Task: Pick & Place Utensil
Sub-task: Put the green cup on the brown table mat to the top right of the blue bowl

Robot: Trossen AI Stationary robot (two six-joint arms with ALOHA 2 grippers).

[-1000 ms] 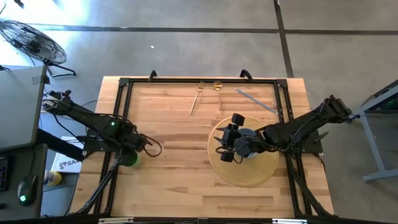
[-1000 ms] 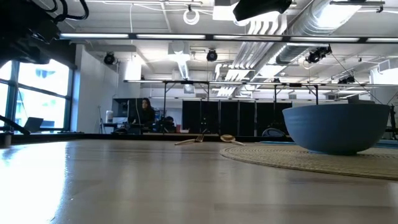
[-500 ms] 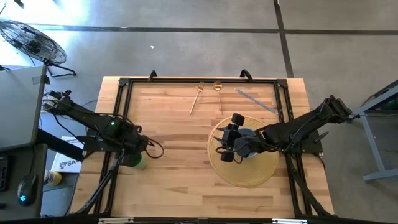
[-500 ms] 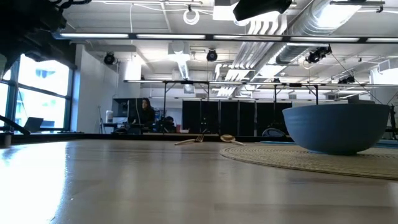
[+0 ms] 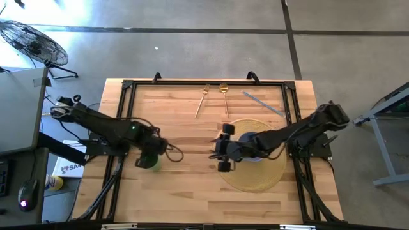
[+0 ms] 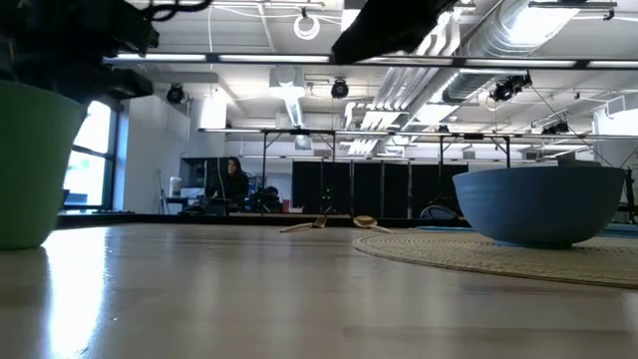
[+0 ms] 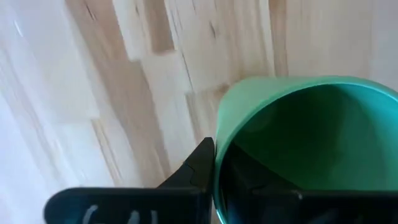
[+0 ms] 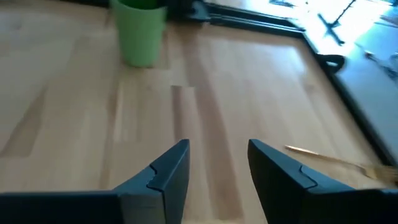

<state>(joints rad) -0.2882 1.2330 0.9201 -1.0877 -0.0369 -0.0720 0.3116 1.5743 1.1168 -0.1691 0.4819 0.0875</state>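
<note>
A gold fork (image 5: pixel 202 99), a gold spoon (image 5: pixel 224 96) and a thin blue strip lie flat near the table's far edge. The fork (image 8: pixel 329 160) also shows in the right wrist view. My left gripper (image 5: pixel 151 156) is shut on a green cup (image 5: pixel 149 160) at the table's left-middle. The cup (image 6: pixel 30 165) fills the low view's left edge. A blue bowl (image 6: pixel 538 204) stands on a round woven mat (image 5: pixel 255 182). My right gripper (image 5: pixel 220 151) hovers open over the mat's left edge, its fingers pointing toward the cup (image 8: pixel 142 31). My left gripper holds the green cup by its rim (image 7: pixel 219 155), one finger (image 7: pixel 198 163) outside the wall and the other inside the hollow. It comes from above. The cup stays upright. Whether its base rests on the table or hangs just above it, I cannot tell.
Black frame rails (image 5: pixel 204 83) run along the table's edges. Bare wood lies between the cup and the mat and along the near edge. My right arm (image 5: pixel 287 133) crosses over the bowl. A person sits far off in the room behind (image 6: pixel 231 184).
My left gripper has carried the green cup toward the table's right, and the cup has come into the low view. My right gripper has moved toward the table's left, from over the bowl to the mat's left edge.
</note>
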